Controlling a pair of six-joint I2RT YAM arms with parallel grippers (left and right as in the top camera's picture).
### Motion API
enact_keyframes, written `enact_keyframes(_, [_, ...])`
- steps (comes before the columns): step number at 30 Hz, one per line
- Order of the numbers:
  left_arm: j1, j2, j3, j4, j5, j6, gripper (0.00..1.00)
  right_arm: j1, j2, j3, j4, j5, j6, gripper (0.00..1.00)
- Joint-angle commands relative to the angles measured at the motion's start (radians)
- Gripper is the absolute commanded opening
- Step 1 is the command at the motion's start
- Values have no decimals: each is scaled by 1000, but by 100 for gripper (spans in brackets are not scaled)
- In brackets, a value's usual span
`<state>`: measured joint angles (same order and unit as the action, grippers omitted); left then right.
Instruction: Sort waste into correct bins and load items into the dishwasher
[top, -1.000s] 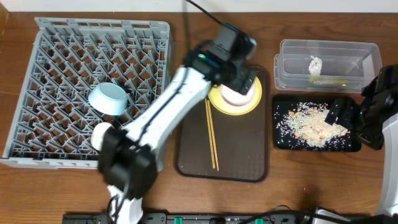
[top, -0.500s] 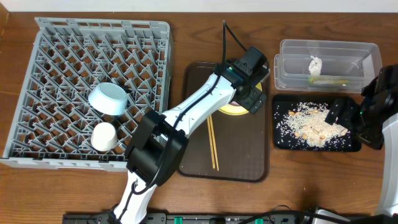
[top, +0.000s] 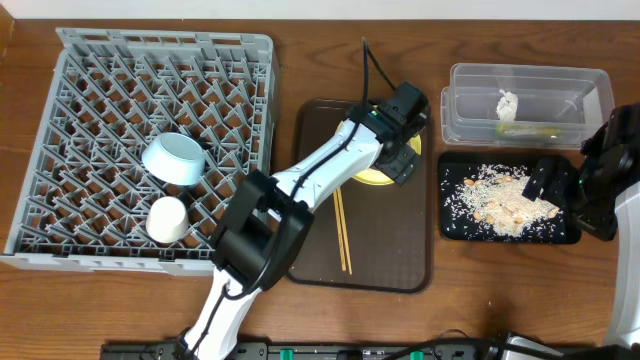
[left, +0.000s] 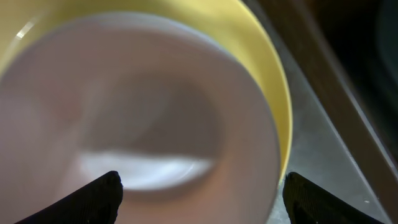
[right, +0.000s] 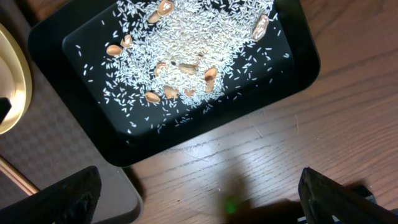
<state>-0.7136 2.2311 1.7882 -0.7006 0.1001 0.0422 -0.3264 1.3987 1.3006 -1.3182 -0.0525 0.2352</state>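
1. Left gripper (left: 202, 190): jaws set wide apart, low over the cream-white bowl (left: 155, 124). In the wrist view one fingertip (left: 109, 190) shows over the bowl's inside and the other stands just outside its rim. Whether either one touches the bowl cannot be told.
2. Cream-white bowl: sits on the yellow plate (left: 277, 87), directly under the left gripper; from overhead the arm hides it.
3. Yellow plate: at the far right corner of the brown serving tray (top: 380, 250).
4. Chopsticks (top: 341, 230): a pair lying side by side on the serving tray, near its middle, running from the plate toward the near edge.
5. Dish rack (top: 100, 80): left end of the desk (top: 500, 300). It holds the light blue bowl (top: 173, 158), tilted, and the white cup (top: 167, 218) just nearer the near edge.
6. Right gripper (top: 560, 185): jaws fully apart and holding nothing, above the near right part of the black tray (right: 298, 56).
7. Black tray: right of the serving tray, carrying the rice scraps (right: 199, 50).
8. Clear tub (top: 590, 90): far right corner of the desk, just behind the black tray. It contains the white tissue (top: 507, 103) and the wrapper (top: 530, 130).
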Motion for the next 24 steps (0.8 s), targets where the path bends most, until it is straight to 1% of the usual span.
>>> enact_keyframes(1, [2, 21, -4, -1, -42, 10, 83, -5, -7, 11, -2, 3, 11, 99])
enact_keyframes(2, [3, 21, -4, 0, -72, 10, 82, -5, -7, 11, -1, 3, 11, 99])
enact_keyframes(4, [3, 21, -4, -1, -148, 10, 73, -5, -7, 11, -1, 3, 11, 99])
enact_keyframes(5, [3, 21, -4, -3, -178, 9, 69, -5, -7, 11, -1, 3, 11, 99])
enact_keyframes(6, [3, 21, -4, -6, -194, 9, 68, -5, -7, 11, -1, 3, 11, 99])
enact_keyframes(13, [3, 29, -32, 5, -198, 9, 67, -5, -7, 11, -1, 2, 11, 99])
enact_keyframes(16, [2, 45, -33, 2, -198, 8, 63, -5, -7, 11, -2, 2, 11, 99])
enact_keyframes(20, [-4, 64, -33, -1, -198, 6, 61, -5, -7, 11, -2, 3, 11, 99])
enact_keyframes(24, [-6, 64, -33, 4, -198, 6, 48, -5, -7, 11, 0, 3, 11, 99])
